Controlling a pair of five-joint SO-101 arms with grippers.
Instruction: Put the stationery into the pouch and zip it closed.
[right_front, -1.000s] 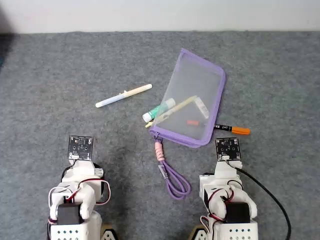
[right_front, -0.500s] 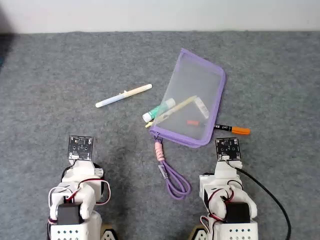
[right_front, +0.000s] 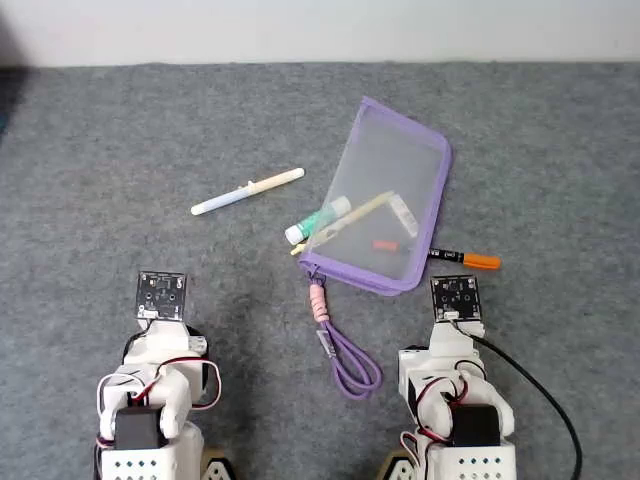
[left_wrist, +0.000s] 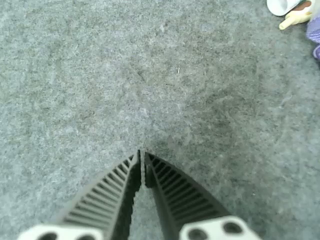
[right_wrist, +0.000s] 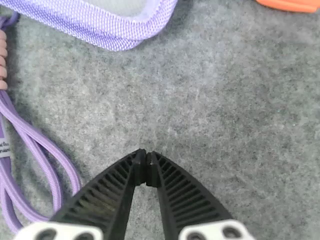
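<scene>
While the left gripper (left_wrist: 142, 156) and right gripper (right_wrist: 146, 157) sit pinched closed and empty, the pastel pen (right_front: 248, 191) lies apart from the pouch (right_front: 385, 200), so the first pickup likely awaits, needing opened jaws.

Pouch (right_front: 385, 190) lies on the table (right_front: 100, 150), right of centre, tilted. Its strap (right_front: 346, 362) trails from the near left corner back between the two arms. A marker (right_front: 318, 220) juts from the pouch's left edge (in or under it, cannot tell). Loose pen (right_front: 248, 191) lies further left, apart. Second pen (right_front: 466, 260) sticks out at the near right corner, just ahead of the right gripper (right_wrist: 146, 169). Left gripper (left_wrist: 143, 167) sits over bare table, near left.
</scene>
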